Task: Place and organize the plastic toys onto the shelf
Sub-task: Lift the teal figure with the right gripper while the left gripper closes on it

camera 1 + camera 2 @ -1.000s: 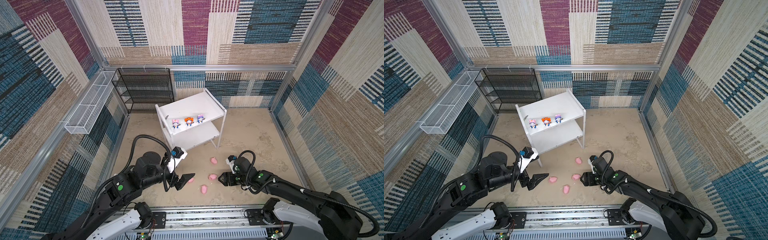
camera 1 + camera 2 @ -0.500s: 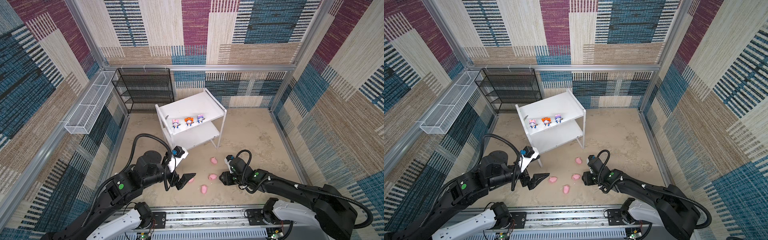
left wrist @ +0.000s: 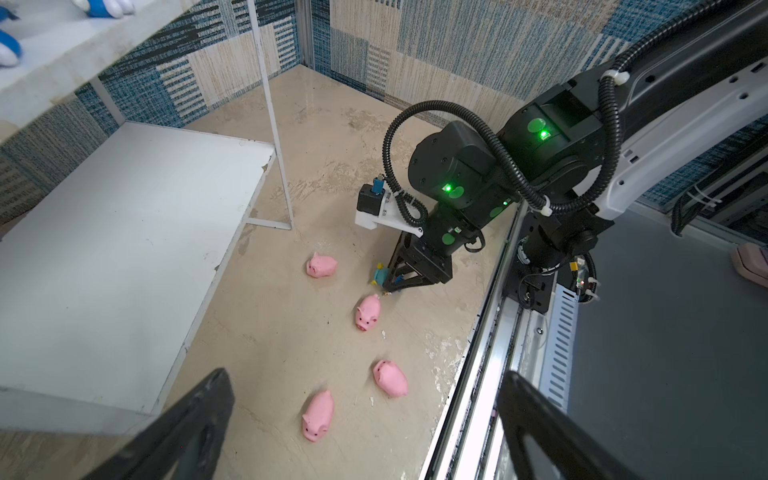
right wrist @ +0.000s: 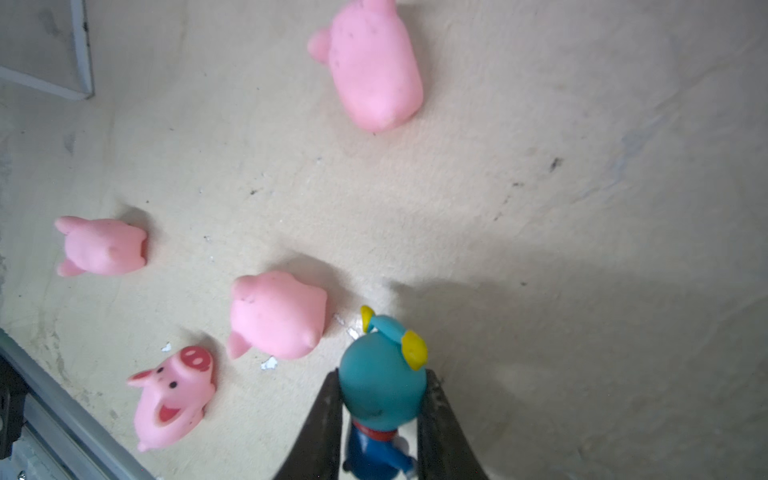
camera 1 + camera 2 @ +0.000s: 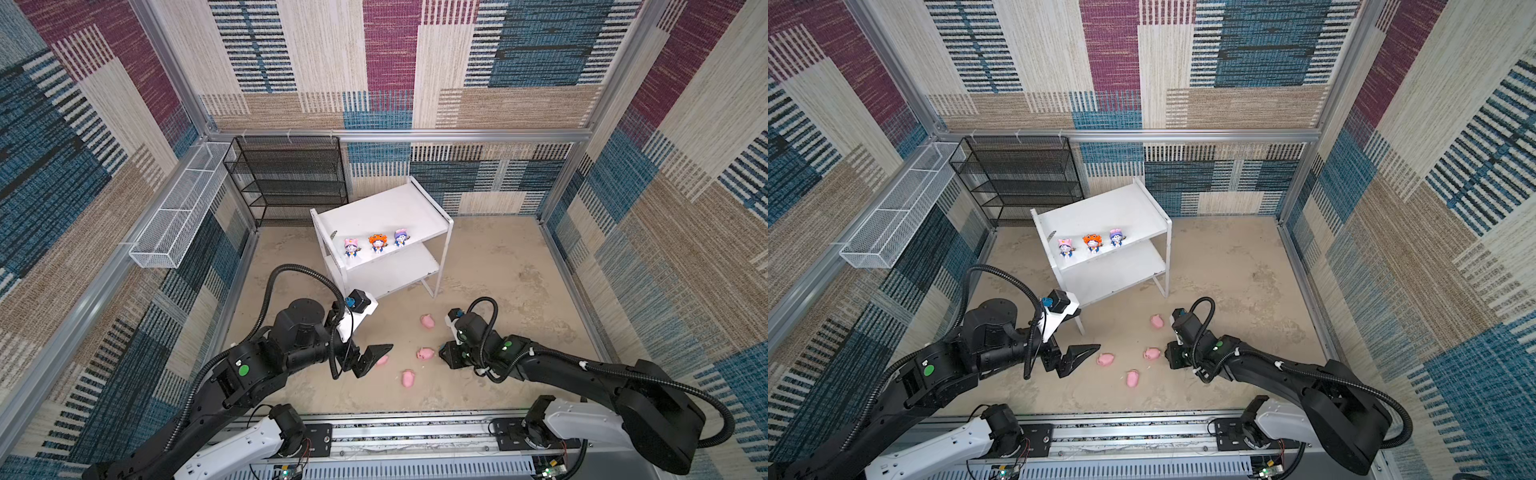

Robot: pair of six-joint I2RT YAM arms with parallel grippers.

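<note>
The white shelf (image 5: pixel 386 214) (image 5: pixel 1105 210) stands at the back with three hooded figurines (image 5: pixel 377 243) along its upper board's front edge. Several pink pigs (image 5: pixel 425 353) (image 5: pixel 1132 378) (image 4: pixel 276 316) lie on the sandy floor in front of it. My right gripper (image 4: pixel 382 386) (image 5: pixel 442 353) is low over the floor, shut on the head of a teal-hooded figurine (image 4: pixel 374 361) (image 3: pixel 379 275). Left of the pigs, my left gripper (image 3: pixel 365 436) (image 5: pixel 1082 360) hangs open, high above the floor.
A black wire rack (image 5: pixel 291 178) stands against the back wall, and a white wire basket (image 5: pixel 178 208) hangs on the left wall. A shelf leg (image 3: pixel 274 124) stands near the pigs. The metal rail (image 5: pixel 415 424) runs along the front edge.
The right gripper has closed onto the teal-hooded figurine and crept slightly left toward the pigs. The left arm has stayed put, open.
</note>
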